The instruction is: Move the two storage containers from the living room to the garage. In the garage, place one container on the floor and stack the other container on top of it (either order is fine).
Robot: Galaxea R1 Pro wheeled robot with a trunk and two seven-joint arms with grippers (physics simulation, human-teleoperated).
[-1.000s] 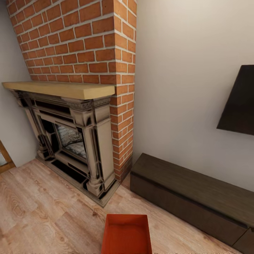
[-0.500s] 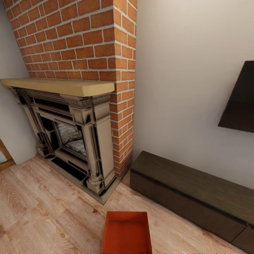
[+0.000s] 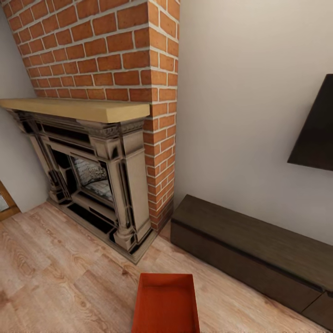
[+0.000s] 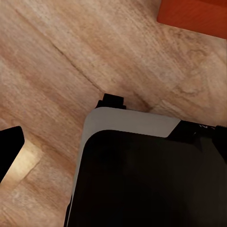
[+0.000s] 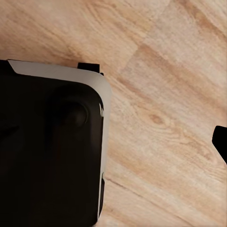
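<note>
Standing in the living room, looking down at a light wood-plank floor (image 3: pixel 55 286). Facing a red-brick fireplace (image 3: pixel 99 51) with a beige-grey carved surround (image 3: pixel 92 185) under a pale wooden mantel (image 3: pixel 78 109). Running along the white wall, a long low dark bench (image 3: pixel 249 245), and above it the corner of a black wall screen (image 3: pixel 317 129).

Lying on the planks directly ahead, near the fireplace base and the bench end but apart from both: one orange-red storage container (image 3: pixel 166 303), open-topped, cut by the lower edge of the head view. Showing also as an orange corner (image 4: pixel 194 14) in the left wrist view, beyond the dark rounded robot base (image 4: pixel 142 175).

Showing dark finger tips at the edges of both wrist views; impossible to tell whether opened or closed, and apparently carrying nothing.

Risking, probably, a push of the tray by the base when rolling closer, since sitting so low and so near. Risking also a slipping pinch on the thin walls.

Finding no brand, label or readable writing anywhere.
</note>
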